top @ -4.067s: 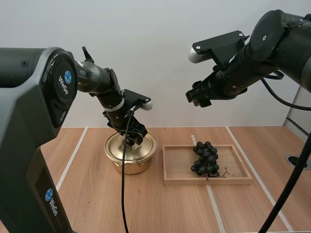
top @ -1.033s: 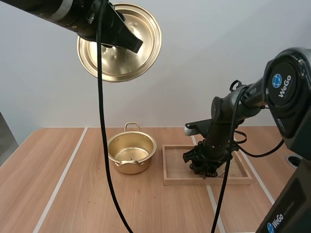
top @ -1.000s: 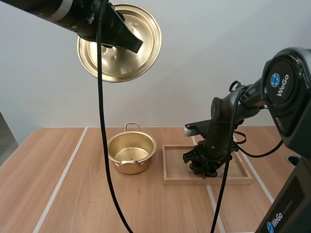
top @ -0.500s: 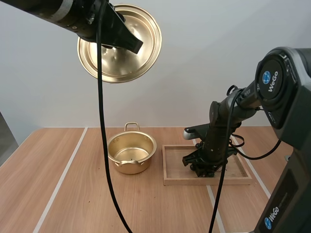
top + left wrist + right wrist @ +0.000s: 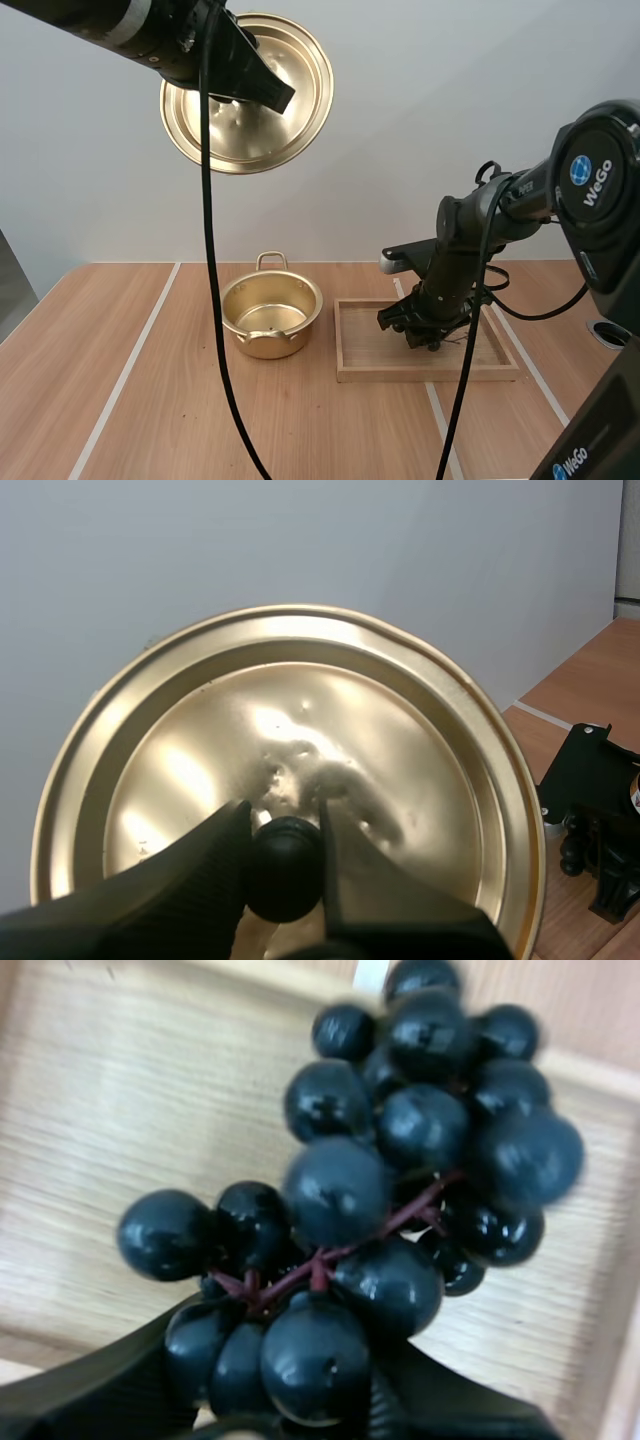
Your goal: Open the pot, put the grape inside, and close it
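The left gripper is raised high above the far left part of the table, and its two fingers are closed tight on the black knob of the brass lid, one finger pressed to each side of it. The lid hangs tilted, its hollow underside turned away from the near side in the high view, and its domed top faces the left wrist camera. Well below it the pot stands open on the table, upright, with one loop handle on its far side. Just to the right of the pot lies the wooden tray. The right gripper is down over the middle of this tray, and its arm reaches in from the right. In the right wrist view the bunch of grapes sits directly at this gripper. The black fingers are spread only as wide as the cluster, and they close on the berries at its near end from both sides, with the red stem just beyond them. The rest of the bunch extends away from the fingertips over the tray floor. I cannot tell whether the berries touch the wood or hang just clear of it.
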